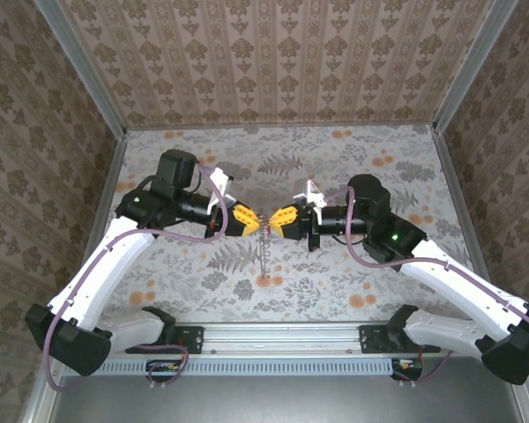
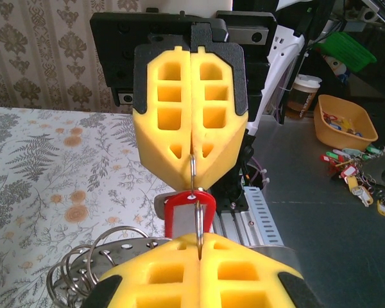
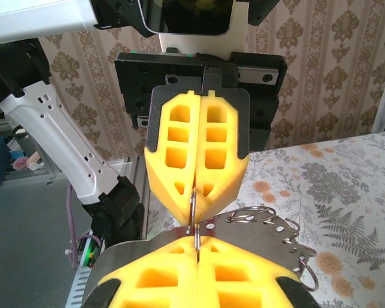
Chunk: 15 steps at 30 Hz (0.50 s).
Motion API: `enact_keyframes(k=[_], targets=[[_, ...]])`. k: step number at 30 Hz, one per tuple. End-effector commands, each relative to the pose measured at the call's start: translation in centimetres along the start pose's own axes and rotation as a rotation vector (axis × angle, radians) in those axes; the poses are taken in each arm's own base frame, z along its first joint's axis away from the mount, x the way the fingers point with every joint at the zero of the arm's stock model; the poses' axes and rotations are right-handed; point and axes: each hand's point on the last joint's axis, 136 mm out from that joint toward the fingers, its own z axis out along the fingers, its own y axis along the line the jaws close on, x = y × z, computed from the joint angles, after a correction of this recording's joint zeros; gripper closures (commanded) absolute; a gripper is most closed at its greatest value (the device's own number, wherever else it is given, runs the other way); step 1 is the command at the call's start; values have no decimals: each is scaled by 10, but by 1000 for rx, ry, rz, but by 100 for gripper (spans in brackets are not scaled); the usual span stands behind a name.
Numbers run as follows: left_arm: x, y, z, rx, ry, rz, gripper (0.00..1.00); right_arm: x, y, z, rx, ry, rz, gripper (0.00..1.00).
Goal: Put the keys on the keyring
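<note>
Two separate rings pinched edge-on, one each, by the closed left hand (image 2: 199, 240) and closed right hand (image 3: 197, 240), keys (image 2: 179, 217) and ring-hung plate (image 2: 133, 248) crowding beneath.

place: likely a robotics lab | signs: wallpapered booth (image 1: 273, 62), aluminium frame posts (image 1: 81, 66), cluttered bench (image 2: 321, 224) with yellow tub (image 2: 346, 140)

Brown damask wallpaper walls (image 1: 273, 62); floral fern-print tabletop (image 1: 353, 273); aluminium corner posts (image 1: 81, 66); soft even light.

Floral-patterned table (image 1: 353, 273). In the left wrist view, 1 orange tub (image 2: 345, 122) of tags at 3 o'clock, 1 paper cup (image 2: 303, 93) at 2 o'clock.
</note>
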Motion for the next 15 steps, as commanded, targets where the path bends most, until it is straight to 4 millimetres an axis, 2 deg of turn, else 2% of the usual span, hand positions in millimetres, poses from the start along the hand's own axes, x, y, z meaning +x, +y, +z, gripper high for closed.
enact_keyframes(k=[1,15], targets=[[-13,-10,-3,10,-19,73,100,-11,8,2,-42,-27,-15,100],[-14,-12,-4,8,-21,81,100,-12,8,6,-51,-27,-8,100]])
